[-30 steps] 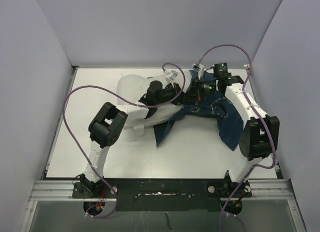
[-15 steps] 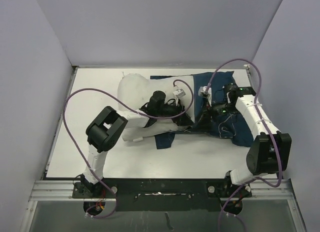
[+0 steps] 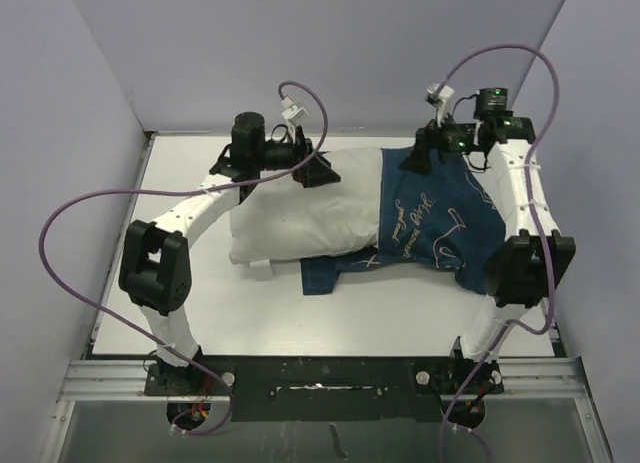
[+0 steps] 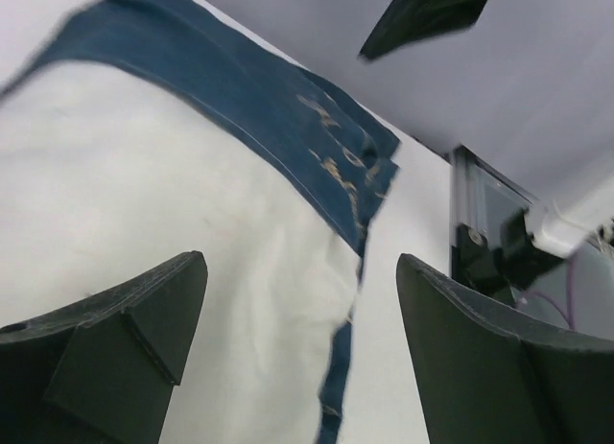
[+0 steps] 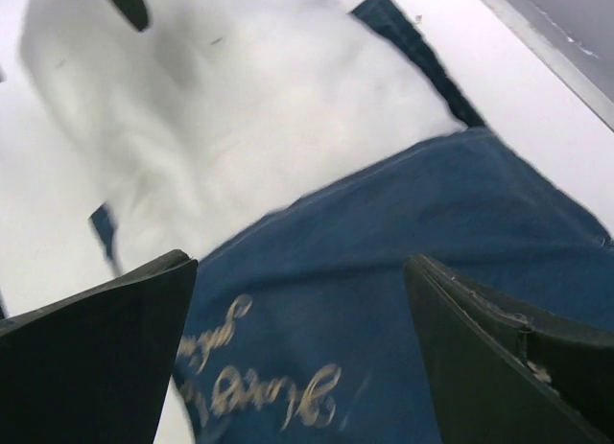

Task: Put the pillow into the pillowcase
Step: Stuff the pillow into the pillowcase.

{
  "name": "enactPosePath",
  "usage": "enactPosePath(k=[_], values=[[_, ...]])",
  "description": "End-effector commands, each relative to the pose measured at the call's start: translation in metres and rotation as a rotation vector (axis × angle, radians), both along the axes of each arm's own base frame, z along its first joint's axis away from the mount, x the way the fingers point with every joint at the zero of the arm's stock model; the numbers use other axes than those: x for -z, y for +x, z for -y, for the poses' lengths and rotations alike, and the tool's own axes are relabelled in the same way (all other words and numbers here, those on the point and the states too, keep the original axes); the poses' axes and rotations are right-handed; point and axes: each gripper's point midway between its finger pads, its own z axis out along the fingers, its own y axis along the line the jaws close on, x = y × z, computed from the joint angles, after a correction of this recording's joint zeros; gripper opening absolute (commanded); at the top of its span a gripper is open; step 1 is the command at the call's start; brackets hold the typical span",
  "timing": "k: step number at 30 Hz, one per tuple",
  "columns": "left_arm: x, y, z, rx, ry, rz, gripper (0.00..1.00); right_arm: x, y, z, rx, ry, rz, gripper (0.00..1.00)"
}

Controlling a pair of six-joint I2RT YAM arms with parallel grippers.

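Pillow [image 3: 300, 218] lying across table [image 3: 400, 313], right end sitting inside navy whale-print pillowcase [image 3: 440, 218], most of it lying bare. Insertion looking partway done. Left gripper [image 3: 318, 171] and right gripper [image 3: 425, 155] hovering, jaws apart, holding nothing. You are likely needing grip on case mouth, then pulling it leftward over pillow.

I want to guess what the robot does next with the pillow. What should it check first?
1. Left gripper open and empty: ok.
2. Right gripper open and empty: ok.
3. Pillow fully inside the pillowcase: not ok; only its right end is covered, the rest lies bare.
4. Edge of the pillowcase mouth in sight across the pillow: ok.
5. Pillow pushed to the closed end of the pillowcase: cannot tell, the fabric hides it.
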Motion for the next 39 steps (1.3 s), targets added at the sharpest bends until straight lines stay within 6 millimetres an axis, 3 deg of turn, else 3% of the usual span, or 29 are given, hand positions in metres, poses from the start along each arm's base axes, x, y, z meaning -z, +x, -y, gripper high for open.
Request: enactPosePath(k=[1, 3, 5, 9, 10, 12, 15, 17, 18, 20, 21, 24, 26, 28, 30, 32, 34, 39], values=[[0.018, 0.076, -0.014, -0.247, 0.175, -0.067, 0.81, 0.009, 0.083, -0.022, 0.263, -0.007, -0.078, 0.93], [0.037, 0.123, -0.032, -0.415, 0.301, -0.099, 0.82, 0.022, 0.105, -0.03, 0.306, -0.044, -0.086, 0.92], [0.049, 0.157, -0.038, -0.493, 0.379, -0.088, 0.84, 0.036, 0.118, -0.036, 0.316, -0.096, -0.078, 0.92], [0.087, 0.185, -0.03, -0.492, 0.499, -0.044, 0.91, 0.07, 0.133, -0.034, 0.344, -0.195, -0.098, 0.88], [0.097, 0.185, -0.025, -0.453, 0.488, -0.054, 0.92, 0.077, 0.133, -0.031, 0.347, -0.217, -0.107, 0.83], [0.121, 0.171, -0.012, -0.34, 0.448, -0.102, 0.92, 0.085, 0.129, -0.028, 0.335, -0.252, -0.115, 0.66], [0.132, 0.129, 0.016, -0.103, 0.34, -0.188, 0.88, 0.084, 0.121, -0.028, 0.301, -0.264, -0.115, 0.27], [0.131, 0.112, 0.029, -0.005, 0.257, -0.238, 0.75, 0.077, 0.117, -0.035, 0.262, -0.237, -0.108, 0.08], [0.128, 0.108, 0.034, 0.024, 0.219, -0.252, 0.59, 0.071, 0.115, -0.04, 0.232, -0.209, -0.1, 0.02], [0.113, 0.116, 0.039, 0.015, 0.153, -0.255, 0.1, 0.053, 0.115, -0.053, 0.179, -0.142, -0.067, 0.0], [0.1, 0.124, 0.04, -0.008, 0.121, -0.24, 0.01, 0.04, 0.116, -0.059, 0.159, -0.108, -0.035, 0.0], [0.024, 0.155, 0.038, -0.105, 0.005, -0.042, 0.0, -0.022, 0.13, -0.076, 0.111, 0.008, 0.155, 0.0], [-0.041, 0.162, 0.034, -0.158, -0.067, 0.128, 0.0, -0.069, 0.132, -0.085, 0.084, 0.094, 0.276, 0.0], [-0.099, 0.156, 0.027, -0.191, -0.102, 0.322, 0.0, -0.107, 0.124, -0.089, 0.046, 0.154, 0.389, 0.0], [-0.125, 0.138, 0.025, -0.191, -0.084, 0.486, 0.0, -0.13, 0.107, -0.09, 0.009, 0.189, 0.491, 0.0], [-0.13, 0.116, 0.025, -0.187, -0.033, 0.617, 0.0, -0.125, 0.084, -0.09, -0.041, 0.183, 0.552, 0.0], [-0.107, 0.094, 0.029, -0.162, 0.026, 0.694, 0.0, -0.095, 0.062, -0.088, -0.075, 0.148, 0.541, 0.0], [-0.016, 0.046, 0.048, -0.041, 0.079, 0.614, 0.0, 0.035, 0.014, -0.057, -0.048, -0.006, 0.314, 0.04]])
